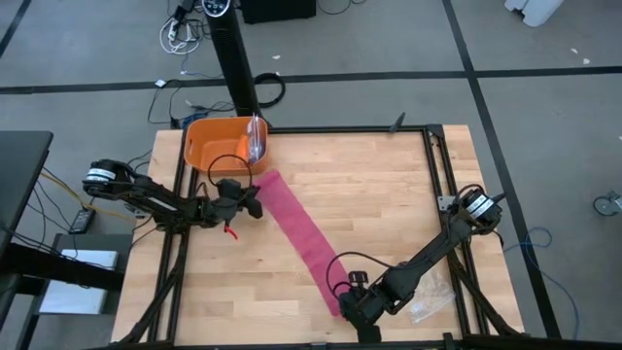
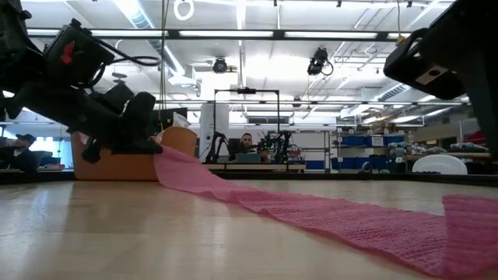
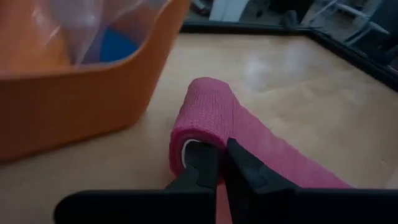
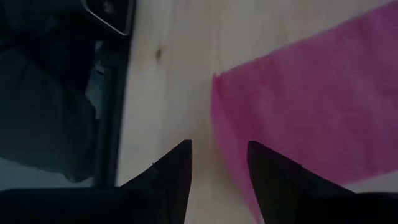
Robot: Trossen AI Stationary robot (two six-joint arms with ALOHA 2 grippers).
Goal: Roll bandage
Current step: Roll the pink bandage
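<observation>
At the near edge of the table [image 1: 389, 194], the right gripper [image 4: 217, 168] hangs low with its fingers apart, just over the loose end of the pink bandage [image 1: 301, 233]. The strip runs flat and slantwise across the wood to its far end, where the left gripper [image 3: 217, 165] pinches the small rolled-up start beside the orange tub [image 1: 209, 146].

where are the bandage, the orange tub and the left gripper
bandage [image 1: 296, 226]: high view, middle of the flat pink strip
orange tub [image 1: 199, 131]: high view, its rim
left gripper [image 3: 221, 165]: left wrist view, between the fingertips at the rolled end
</observation>
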